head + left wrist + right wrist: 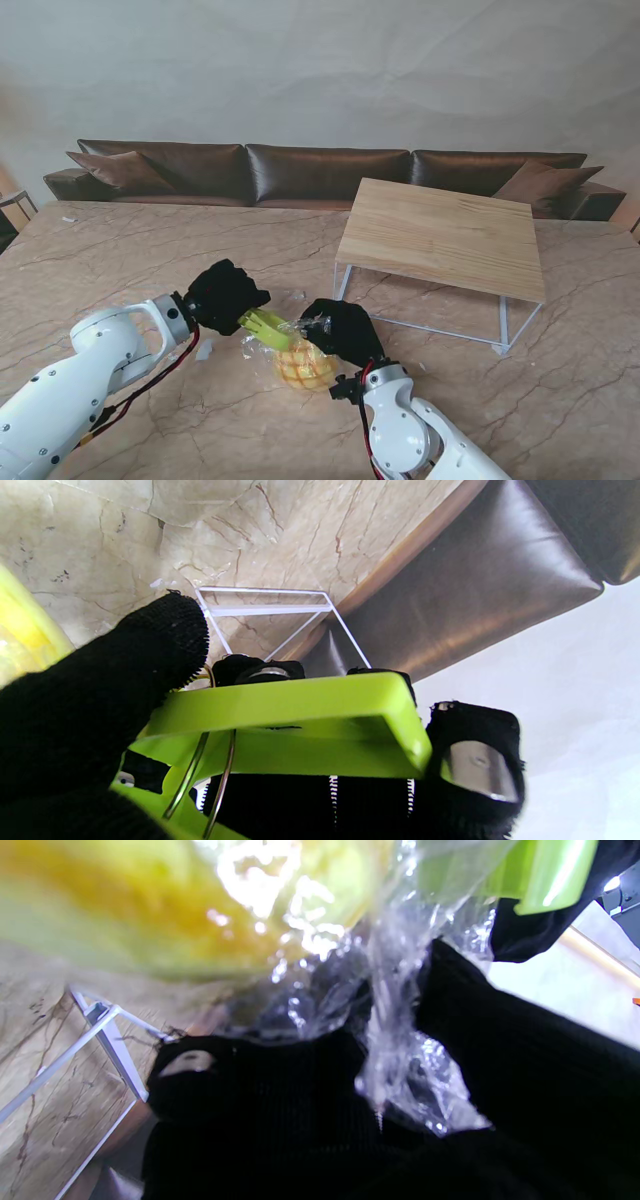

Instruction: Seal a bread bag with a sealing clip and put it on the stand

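So, quick rundown from where I'm standing, nearest stuff first:

right hand: the right hand (343, 330) has its gloved fingers (505, 1040) bunched around the gathered clear neck of the bread bag (300, 362), pinching the plastic together.

bread bag: hanging low over the marble table (120, 250), close in front of the robot and between the two hands. Whether the bottom touches the table I can't tell. The bun inside (150, 915) looks yellow with a scored crust.

left hand: the left hand (222, 294) is clamped on the lime-green sealing clip (264, 328), thumb (150, 640) on one arm and the other fingers under it. The clip's tip sits right at the twisted neck, touching or just about.

clip jaws: can't really tell if they're already biting the plastic; the right wrist view shows green right beside the bunched film.

step: I'd say we're mid-sealing, clip going onto the neck.

next move: probably needs the clip seated fully across the gathered plastic, then let go while the right hand keeps tension.

stand: the wooden-topped stand (440, 235) with white wire legs sits well apart, farther out on the right. Bag's not there yet.

sofa: brown leather sofa (320, 170) along the back.
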